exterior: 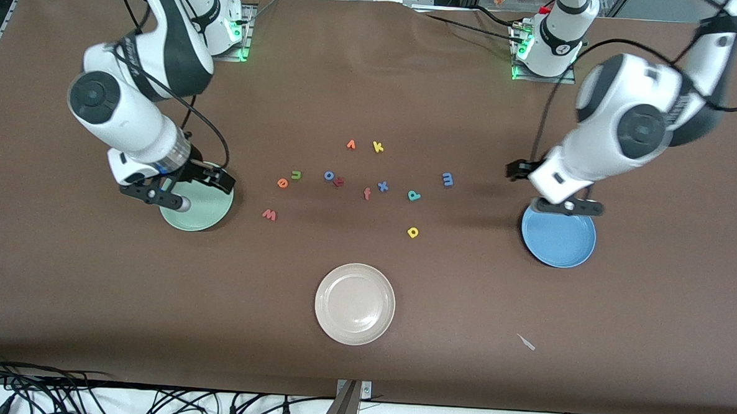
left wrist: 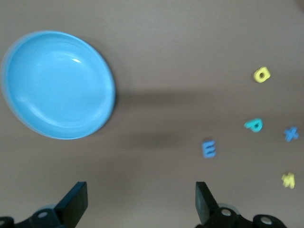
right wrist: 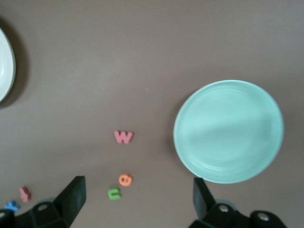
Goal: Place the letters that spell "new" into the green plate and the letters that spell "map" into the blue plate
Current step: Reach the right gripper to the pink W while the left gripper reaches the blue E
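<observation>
The letters that spell "new" are lying loose on the table near the green plate (exterior: 203,215), toward the right arm's end: the green n (exterior: 296,175) and the orange e (exterior: 283,182) just beside each other, the salmon-red w (exterior: 269,214) nearer the front camera and apart from them. The letters that spell "map" are sitting toward the left arm's end: the blue m (exterior: 447,179) closest to the blue plate (exterior: 558,240), the teal p (exterior: 414,195) next inward, the yellow a (exterior: 413,232) nearer the camera. Other letters are lying between the two groups and should be left alone.

Nothing is being held. The right gripper (exterior: 169,193) is hanging over the green plate's rim with its fingers spread wide apart and empty; the left gripper (exterior: 561,204) is hanging over the blue plate's rim, fingers likewise apart and empty.

Judging from this, no letter has been sorted yet. Each piece is tiny and flat, so a good pick probably means coming straight down, straddling one letter only, and closing low against the tabletop; n and e are so close that one could get knocked.

All three plates are empty, including the cream-white plate (exterior: 355,303) nearest the camera.
</observation>
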`<state>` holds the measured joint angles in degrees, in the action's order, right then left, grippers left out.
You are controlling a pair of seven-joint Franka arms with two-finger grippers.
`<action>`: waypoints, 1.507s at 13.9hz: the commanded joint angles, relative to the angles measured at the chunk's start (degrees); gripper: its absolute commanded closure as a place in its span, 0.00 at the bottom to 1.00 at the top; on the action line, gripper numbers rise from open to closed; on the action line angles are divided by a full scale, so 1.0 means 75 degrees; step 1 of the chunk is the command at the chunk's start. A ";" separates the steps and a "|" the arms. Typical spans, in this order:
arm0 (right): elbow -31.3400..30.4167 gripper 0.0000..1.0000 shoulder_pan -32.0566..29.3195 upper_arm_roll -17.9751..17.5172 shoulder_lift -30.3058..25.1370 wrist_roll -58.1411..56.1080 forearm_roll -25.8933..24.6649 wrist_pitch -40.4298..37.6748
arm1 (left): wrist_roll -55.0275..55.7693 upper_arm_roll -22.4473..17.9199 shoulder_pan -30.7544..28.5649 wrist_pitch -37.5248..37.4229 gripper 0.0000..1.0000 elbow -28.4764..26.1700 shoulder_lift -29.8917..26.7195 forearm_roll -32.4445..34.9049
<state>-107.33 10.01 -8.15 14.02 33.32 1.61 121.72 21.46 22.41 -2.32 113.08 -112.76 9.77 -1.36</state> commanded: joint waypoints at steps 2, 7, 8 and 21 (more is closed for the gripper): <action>0.0096 0.00 0.0340 -0.0003 0.0508 0.1167 0.0090 0.0655 | 0.1751 0.0947 -0.0078 0.2435 0.00 -0.2176 -0.0647 -0.0146; 0.0096 0.00 0.0599 0.0009 0.1118 0.1990 0.0032 0.1324 | 0.3663 0.1372 0.0306 0.4233 0.00 -0.2848 0.0218 0.0169; 0.0026 0.00 0.0657 0.0009 0.1246 0.1990 0.0032 0.1476 | 0.4026 0.1372 0.0425 0.4525 0.00 -0.2848 0.0499 0.0472; -0.0959 0.00 0.0868 0.0033 0.2231 0.1955 -0.1210 0.3996 | 0.6842 0.1313 0.0485 0.5219 0.40 -0.2333 0.2482 0.4260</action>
<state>-113.74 16.24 -8.19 30.64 47.32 -6.53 149.73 71.50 32.35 1.28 152.94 -131.33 27.66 28.36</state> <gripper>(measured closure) 0.000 0.260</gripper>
